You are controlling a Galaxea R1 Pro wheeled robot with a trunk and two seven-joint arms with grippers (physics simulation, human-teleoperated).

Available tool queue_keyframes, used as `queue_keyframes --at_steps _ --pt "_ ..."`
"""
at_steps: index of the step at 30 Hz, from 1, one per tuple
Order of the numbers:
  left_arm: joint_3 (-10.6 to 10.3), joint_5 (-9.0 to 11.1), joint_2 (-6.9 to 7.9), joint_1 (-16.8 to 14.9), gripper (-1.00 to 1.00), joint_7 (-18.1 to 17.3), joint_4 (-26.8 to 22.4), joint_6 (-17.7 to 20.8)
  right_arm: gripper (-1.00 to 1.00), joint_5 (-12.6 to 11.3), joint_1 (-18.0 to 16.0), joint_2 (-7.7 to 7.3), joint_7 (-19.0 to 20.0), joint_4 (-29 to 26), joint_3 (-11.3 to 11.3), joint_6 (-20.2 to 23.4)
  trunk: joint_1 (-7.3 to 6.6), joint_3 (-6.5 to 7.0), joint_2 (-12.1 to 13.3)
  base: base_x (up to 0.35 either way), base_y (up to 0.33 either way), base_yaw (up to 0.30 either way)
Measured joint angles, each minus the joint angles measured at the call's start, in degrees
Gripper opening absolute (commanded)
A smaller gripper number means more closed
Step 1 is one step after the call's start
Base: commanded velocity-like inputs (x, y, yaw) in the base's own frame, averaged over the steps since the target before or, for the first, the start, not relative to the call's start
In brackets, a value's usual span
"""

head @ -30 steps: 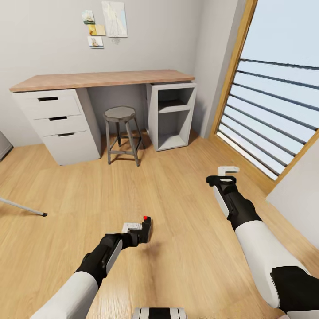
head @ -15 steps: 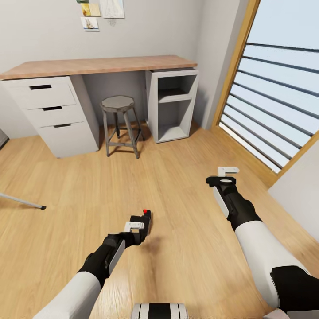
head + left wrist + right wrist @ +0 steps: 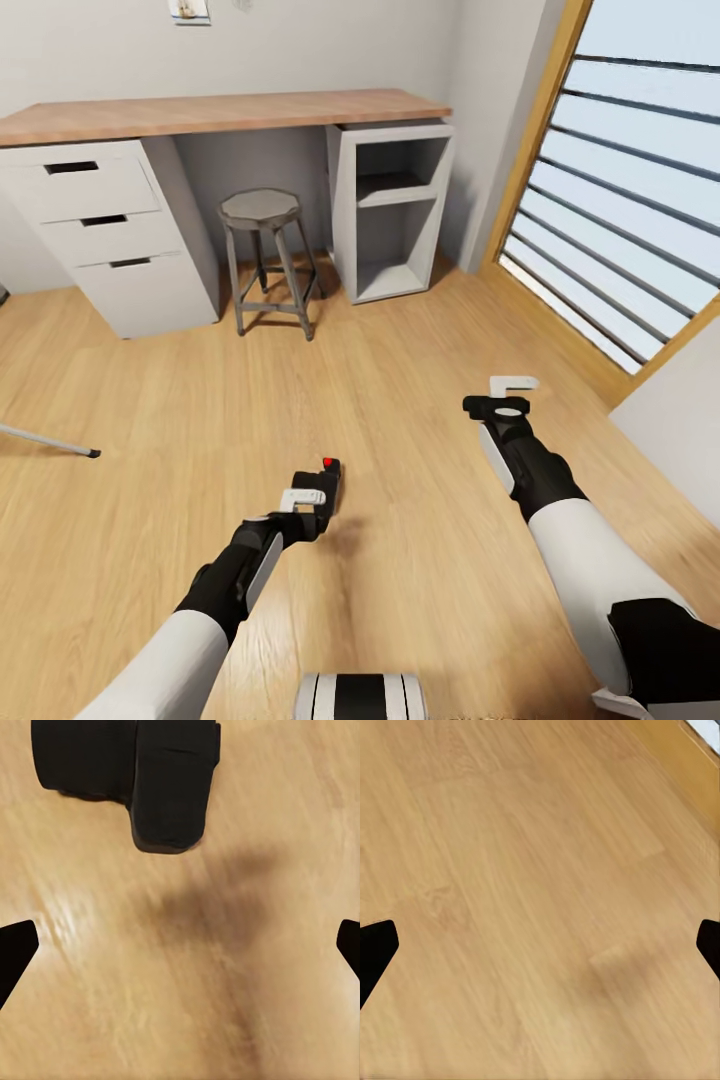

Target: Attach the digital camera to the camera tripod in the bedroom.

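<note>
Three drawers (image 3: pixel 85 215) fill the white cabinet under the left end of the wood-topped desk (image 3: pixel 220 110); all are shut, so what they hold cannot be seen. At the far left edge of the head view, one thin silver-grey leg of the camera tripod (image 3: pixel 48 441) lies low over the plank floor (image 3: pixel 400 520), ending in a black rubber foot. Right of the drawers a grey stool (image 3: pixel 263 255) stands beneath the desk, and beside it a white open shelf unit (image 3: pixel 390 215) shows two compartments, both bare. Further right, the tall wood-framed window (image 3: pixel 620 200) runs along the wall.

The left gripper (image 3: pixel 308 503) is open beside the digital camera (image 3: pixel 322 492), which it carries above the floor, well apart from the tripod leg. The black body shows beyond the wide-open black fingers (image 3: pixel 302 496), with the red button on top and the far end past the fingertips. In the left wrist view the camera's (image 3: pixel 139 776) dark body and short lens hang over the planks, casting a soft shadow.

The right gripper (image 3: pixel 512 384) reaches forward toward the window and holds nothing; its black fingers are wide apart. The right wrist view looks down on bare planks.
</note>
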Motion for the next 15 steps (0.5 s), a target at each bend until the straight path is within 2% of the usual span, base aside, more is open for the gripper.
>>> queue_keyframes --at_steps 15 --pt "0.0 0.0 0.22 0.0 1.00 0.0 -3.1 0.1 1.00 -0.1 0.0 0.01 0.3 0.0 0.5 -0.1 0.39 -3.33 -0.2 0.000 0.000 0.000"
